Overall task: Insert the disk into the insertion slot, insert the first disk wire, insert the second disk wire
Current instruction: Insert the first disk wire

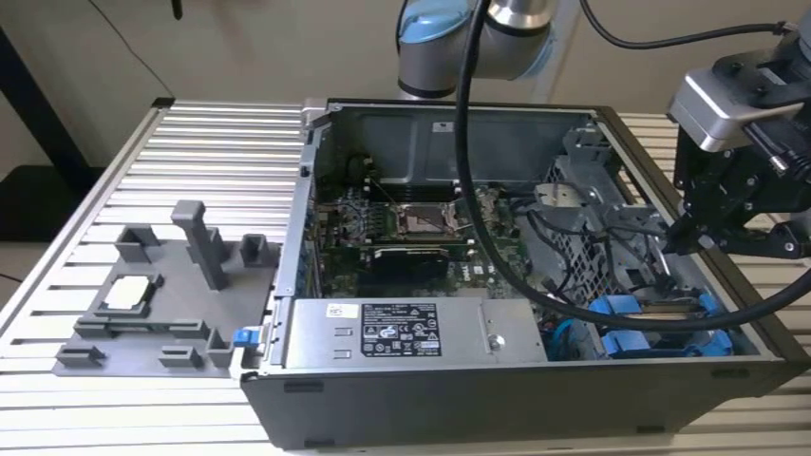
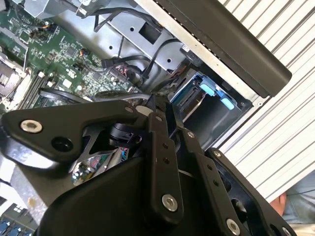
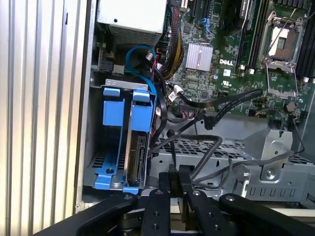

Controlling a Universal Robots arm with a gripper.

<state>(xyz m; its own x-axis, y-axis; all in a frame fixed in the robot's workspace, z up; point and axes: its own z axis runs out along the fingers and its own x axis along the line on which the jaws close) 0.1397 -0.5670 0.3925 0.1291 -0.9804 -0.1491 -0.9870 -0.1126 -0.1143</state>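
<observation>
- We see the gripper (image 1: 678,239) poised at the right edge of the exterior view. It hangs over the far-right wall of an open computer case (image 1: 507,394) lying on a slatted metal table (image 1: 190,152).
- In both wrist views its fingers (image 3: 172,181) are drawn together with barely a gap. We cannot tell whether they pinch one of the grey cables (image 3: 206,157) trailing just beside them.
- The disk (image 3: 138,155), clipped in its blue frame, sits edge-on in the insertion slot (image 3: 100,160). That puts it at the lower right of the exterior view's frame, near the gripper but apart from it.
- A second blue carrier (image 3: 112,132) stands just beside the disk in the same cage.
- A blue cable (image 3: 134,51) arcs between the carriers and the power supply (image 1: 405,332), which sits at the lower middle of the exterior view.
- The motherboard (image 1: 419,228) lies mid-frame, and a grey fixture (image 1: 165,285) rests on the table at the exterior view's left.
</observation>
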